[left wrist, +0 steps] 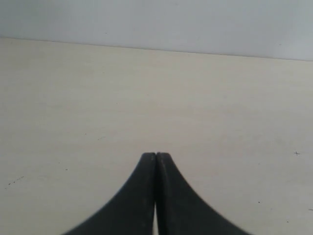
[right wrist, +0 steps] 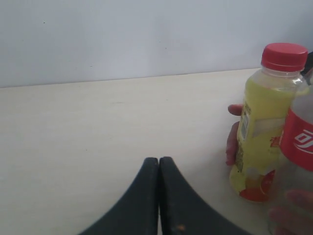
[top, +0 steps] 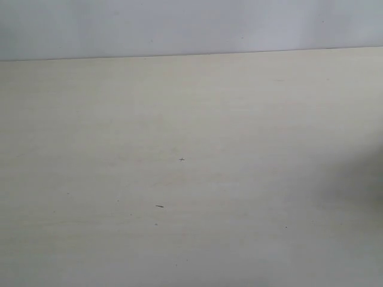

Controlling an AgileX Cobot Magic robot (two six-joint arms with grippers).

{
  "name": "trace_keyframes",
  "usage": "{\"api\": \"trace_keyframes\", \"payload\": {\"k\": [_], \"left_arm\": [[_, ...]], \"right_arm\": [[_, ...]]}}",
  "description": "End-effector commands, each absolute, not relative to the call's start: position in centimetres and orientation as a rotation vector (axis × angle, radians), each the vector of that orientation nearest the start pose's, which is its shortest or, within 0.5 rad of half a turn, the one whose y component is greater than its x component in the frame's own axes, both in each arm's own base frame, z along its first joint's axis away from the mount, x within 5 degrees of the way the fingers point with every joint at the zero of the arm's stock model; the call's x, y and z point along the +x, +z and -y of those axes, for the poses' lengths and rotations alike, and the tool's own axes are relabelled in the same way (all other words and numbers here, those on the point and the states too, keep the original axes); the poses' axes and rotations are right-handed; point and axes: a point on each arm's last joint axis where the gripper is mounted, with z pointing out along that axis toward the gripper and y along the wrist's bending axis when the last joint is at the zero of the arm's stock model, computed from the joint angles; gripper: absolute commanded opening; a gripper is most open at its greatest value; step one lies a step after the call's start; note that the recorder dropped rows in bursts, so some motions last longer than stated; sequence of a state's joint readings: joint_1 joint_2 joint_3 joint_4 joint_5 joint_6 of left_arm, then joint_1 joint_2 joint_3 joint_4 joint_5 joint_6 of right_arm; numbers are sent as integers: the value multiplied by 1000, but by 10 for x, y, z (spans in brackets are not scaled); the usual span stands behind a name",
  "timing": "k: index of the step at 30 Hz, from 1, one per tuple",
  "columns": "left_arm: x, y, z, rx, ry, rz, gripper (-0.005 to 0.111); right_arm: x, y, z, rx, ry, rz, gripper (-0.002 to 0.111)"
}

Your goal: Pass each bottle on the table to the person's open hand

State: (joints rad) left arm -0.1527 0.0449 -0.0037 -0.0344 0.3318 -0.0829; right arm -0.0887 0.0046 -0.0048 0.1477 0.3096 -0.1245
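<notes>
While both pairs of jaws are pressed shut with nothing between them, the bottles are picked up by the right wrist camera alone. The right jaws, black and tapered, are closed tip to tip above the pale worktop (right wrist: 98,127), with the grey-white wall (right wrist: 122,34) behind.

Off to one side of the right jaws, apart from them and not touched by them, the yellow-labelled bottle (right wrist: 261,127) is seen upright, topped by its red cap (right wrist: 284,56), with yellow liquid showing above the label. On the side of that bottle facing the right jaws, pink fingertips of the person's hand (right wrist: 234,139) are laid against it. Whether the bottle is stood on the worktop or carried by the hand cannot be told.

Farther out from the right jaws on that same side, the clear bottle (right wrist: 299,142) is cut off by the picture's edge; its red label with white lettering overlaps the yellow-labelled bottle. More pinkish fingers (right wrist: 289,211) are made out low by its base, too blurred to be read further.

At the left wrist, the left jaws are likewise shut tight, black tips together, over bare worktop. In the exterior view, only worktop with a few dark specks (top: 181,159) and the wall are shown.
</notes>
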Motion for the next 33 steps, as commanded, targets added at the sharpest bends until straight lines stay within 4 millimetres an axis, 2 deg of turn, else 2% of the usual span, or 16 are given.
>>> {"api": "trace_keyframes", "payload": {"k": [1, 33], "left_arm": [[56, 182, 9, 39, -194, -1850, 1], [53, 184, 9, 34, -203, -1815, 1]], "right_arm": [[54, 186, 1, 64, -18, -1785, 0], [55, 186, 1, 64, -19, -1779, 0]]}}
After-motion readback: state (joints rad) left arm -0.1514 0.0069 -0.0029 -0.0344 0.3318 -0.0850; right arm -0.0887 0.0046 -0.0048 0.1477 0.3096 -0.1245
